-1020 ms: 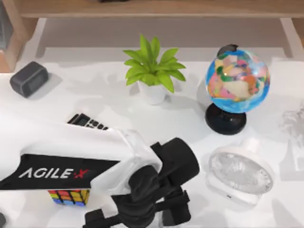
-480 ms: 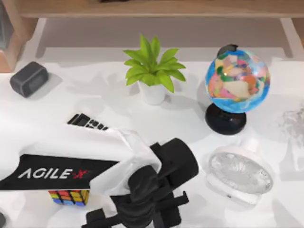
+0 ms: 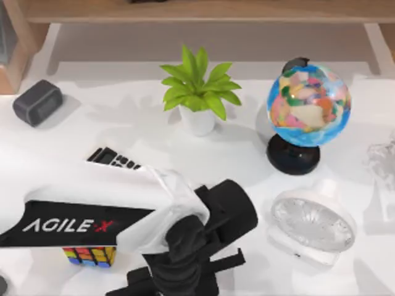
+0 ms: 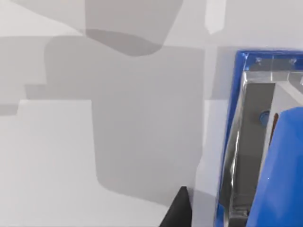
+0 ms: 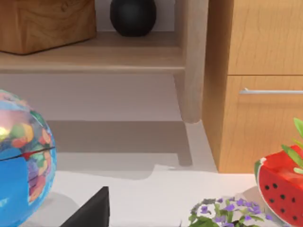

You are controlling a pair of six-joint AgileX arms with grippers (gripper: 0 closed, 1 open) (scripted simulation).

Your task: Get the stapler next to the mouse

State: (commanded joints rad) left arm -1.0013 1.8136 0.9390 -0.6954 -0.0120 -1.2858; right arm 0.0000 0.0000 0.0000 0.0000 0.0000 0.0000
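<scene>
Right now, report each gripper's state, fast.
Left gripper: low at the table's front edge, right beside the stapler; whether it is open or closed cannot be told.
Right gripper: cannot be told.

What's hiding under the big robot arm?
A Rubik's cube and a dark calculator peek out from under the left arm. Its wrist camera shows the blue stapler on the white table below. The arm covers the rest.

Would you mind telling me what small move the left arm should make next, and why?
Probably ease the left hand a little lower. The left wrist view shows the blue stapler lying on the table beside one dark fingertip, not yet gripped.
</scene>
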